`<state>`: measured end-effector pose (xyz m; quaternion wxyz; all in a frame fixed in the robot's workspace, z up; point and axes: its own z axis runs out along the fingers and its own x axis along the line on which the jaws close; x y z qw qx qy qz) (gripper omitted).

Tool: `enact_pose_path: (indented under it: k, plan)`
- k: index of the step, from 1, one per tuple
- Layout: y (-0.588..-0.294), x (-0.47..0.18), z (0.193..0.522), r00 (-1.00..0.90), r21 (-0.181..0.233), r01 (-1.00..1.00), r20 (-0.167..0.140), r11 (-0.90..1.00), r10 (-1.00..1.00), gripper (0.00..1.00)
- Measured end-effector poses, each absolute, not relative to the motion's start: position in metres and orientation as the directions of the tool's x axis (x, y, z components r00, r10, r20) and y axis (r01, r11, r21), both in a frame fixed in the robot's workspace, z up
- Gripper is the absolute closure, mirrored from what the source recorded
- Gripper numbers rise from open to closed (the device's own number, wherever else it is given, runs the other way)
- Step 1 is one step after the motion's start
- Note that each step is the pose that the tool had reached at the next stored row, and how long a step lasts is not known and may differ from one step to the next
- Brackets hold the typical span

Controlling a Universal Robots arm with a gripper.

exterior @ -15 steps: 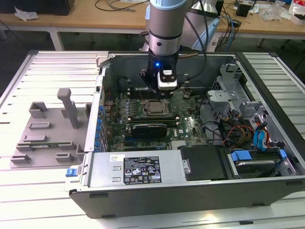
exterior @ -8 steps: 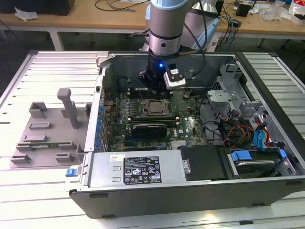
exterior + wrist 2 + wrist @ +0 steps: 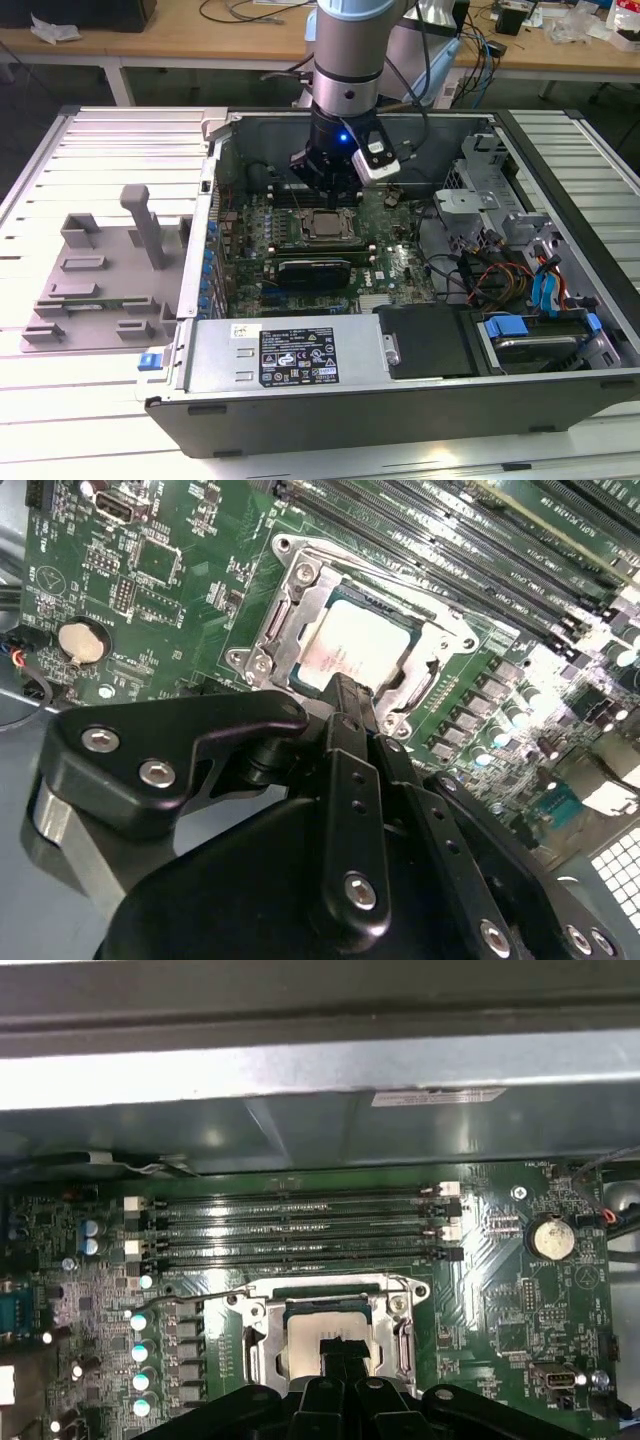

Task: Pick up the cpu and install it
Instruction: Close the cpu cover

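Light, stiff and likely fragile underneath, best taken by opposite edges, the cpu (image 3: 325,225) lies in the socket frame (image 3: 297,583) at six o'clock from the gripper (image 3: 329,198), whose jaws are closed, empty, over it.

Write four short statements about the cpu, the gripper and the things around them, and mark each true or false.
1. The cpu lies on the grey fixture. False: the cpu lies within the socket frame on the motherboard.
2. The gripper is close over the cpu. True: the gripper hangs just above it.
3. The grey fixture stands inside the computer case. False: the grey fixture stands outside the computer case, on the exterior view's left.
4. A round coin battery sits on the motherboard. True: the coin battery shows in both wrist views.
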<state>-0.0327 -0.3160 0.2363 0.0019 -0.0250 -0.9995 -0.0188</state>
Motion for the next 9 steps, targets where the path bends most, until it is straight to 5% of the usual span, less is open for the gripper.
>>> enact_pose_path:
  k: [9]
  plan:
    - [-0.3261,-0.0329,0.2355,-1.000,0.025,0.028,0.004,0.999,0.028,0.89]
